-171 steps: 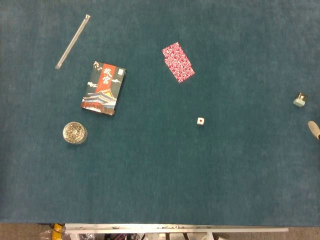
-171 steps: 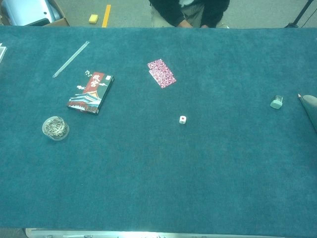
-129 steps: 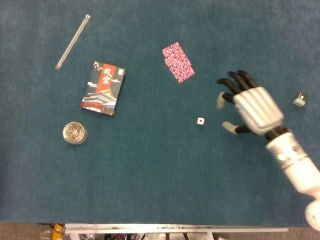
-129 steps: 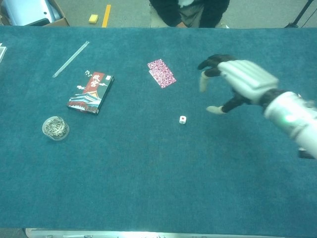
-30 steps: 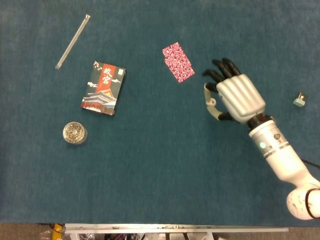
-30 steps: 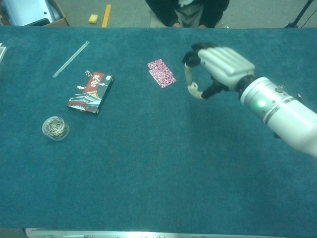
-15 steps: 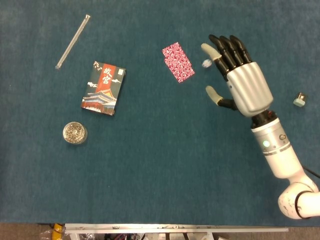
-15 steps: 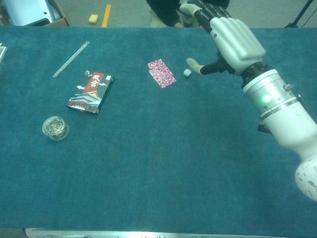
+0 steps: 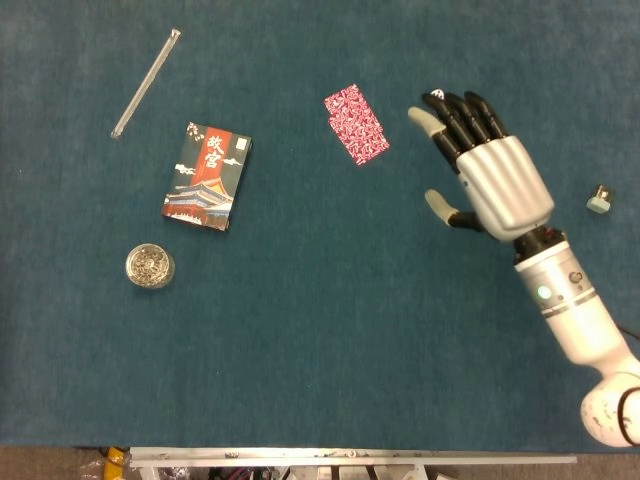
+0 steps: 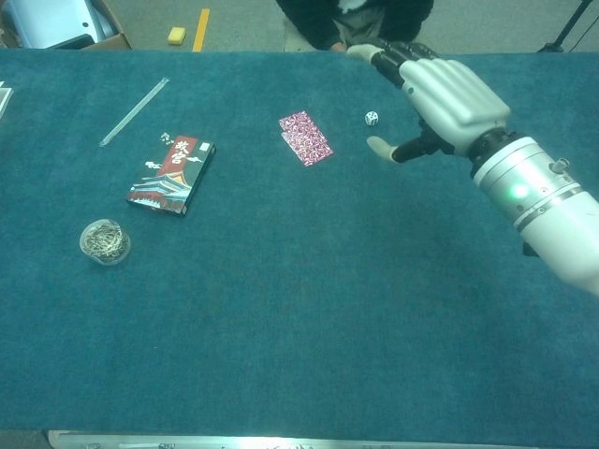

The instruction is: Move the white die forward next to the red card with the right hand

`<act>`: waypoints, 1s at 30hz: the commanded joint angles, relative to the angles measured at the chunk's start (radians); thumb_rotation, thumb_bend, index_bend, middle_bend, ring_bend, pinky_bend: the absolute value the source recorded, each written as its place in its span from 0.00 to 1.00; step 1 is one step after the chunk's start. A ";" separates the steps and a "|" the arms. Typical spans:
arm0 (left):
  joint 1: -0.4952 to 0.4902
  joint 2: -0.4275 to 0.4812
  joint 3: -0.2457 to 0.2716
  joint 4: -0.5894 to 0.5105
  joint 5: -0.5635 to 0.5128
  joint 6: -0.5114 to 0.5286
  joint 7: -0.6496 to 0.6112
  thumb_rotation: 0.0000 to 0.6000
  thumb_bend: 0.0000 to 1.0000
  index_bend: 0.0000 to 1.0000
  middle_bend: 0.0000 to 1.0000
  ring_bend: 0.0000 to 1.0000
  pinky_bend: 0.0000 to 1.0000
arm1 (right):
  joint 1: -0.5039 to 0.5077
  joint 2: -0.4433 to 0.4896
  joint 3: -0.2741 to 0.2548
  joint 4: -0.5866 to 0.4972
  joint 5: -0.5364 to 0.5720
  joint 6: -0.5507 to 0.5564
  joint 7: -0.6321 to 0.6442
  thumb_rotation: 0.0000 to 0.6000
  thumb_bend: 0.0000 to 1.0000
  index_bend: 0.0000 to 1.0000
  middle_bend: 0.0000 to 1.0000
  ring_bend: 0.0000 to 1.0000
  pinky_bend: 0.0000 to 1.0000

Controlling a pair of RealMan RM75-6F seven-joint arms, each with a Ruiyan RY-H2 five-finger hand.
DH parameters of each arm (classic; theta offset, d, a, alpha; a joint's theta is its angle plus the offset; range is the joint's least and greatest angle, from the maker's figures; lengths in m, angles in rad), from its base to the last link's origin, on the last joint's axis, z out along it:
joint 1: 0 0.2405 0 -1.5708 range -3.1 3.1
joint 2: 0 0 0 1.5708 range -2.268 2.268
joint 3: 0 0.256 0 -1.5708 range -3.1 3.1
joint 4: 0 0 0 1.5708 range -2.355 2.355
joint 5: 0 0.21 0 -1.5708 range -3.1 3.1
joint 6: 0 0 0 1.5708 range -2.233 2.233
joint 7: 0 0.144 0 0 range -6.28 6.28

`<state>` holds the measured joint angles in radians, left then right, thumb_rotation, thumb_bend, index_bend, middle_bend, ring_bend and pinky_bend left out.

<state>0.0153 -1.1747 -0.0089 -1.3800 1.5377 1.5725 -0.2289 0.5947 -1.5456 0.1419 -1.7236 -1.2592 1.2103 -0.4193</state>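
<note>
The white die [image 10: 372, 118] lies loose on the blue felt, to the right of the red patterned card [image 10: 305, 137] and a little farther back. In the head view the die [image 9: 434, 95] is only a pale speck just beyond my fingertips, right of the card [image 9: 356, 124]. My right hand [image 9: 490, 175] hovers with fingers stretched out and spread, thumb apart, holding nothing. In the chest view the right hand [image 10: 440, 94] is just right of the die. My left hand appears in neither view.
A picture-covered box [image 9: 207, 177] lies left of the card, a clear rod [image 9: 146, 82] farther back left, and a small jar of metal bits [image 9: 150, 266] front left. A small greenish object [image 9: 599, 199] sits at the right. A person [image 10: 356, 23] stands at the far edge.
A second ago my right hand held the die; it then let go with fingers spread. Since half a second ago the die has shifted farther back and right, and the hand drew slightly right.
</note>
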 commanded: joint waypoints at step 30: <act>-0.024 -0.011 -0.011 -0.004 0.031 0.018 0.049 1.00 0.39 0.29 0.22 0.14 0.11 | -0.335 0.175 -0.146 -0.142 -0.063 0.403 -0.150 1.00 0.30 0.15 0.12 0.00 0.00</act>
<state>-0.0096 -1.1887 -0.0201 -1.3806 1.5657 1.5873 -0.1827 0.2705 -1.3724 -0.0002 -1.8684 -1.3127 1.6043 -0.5771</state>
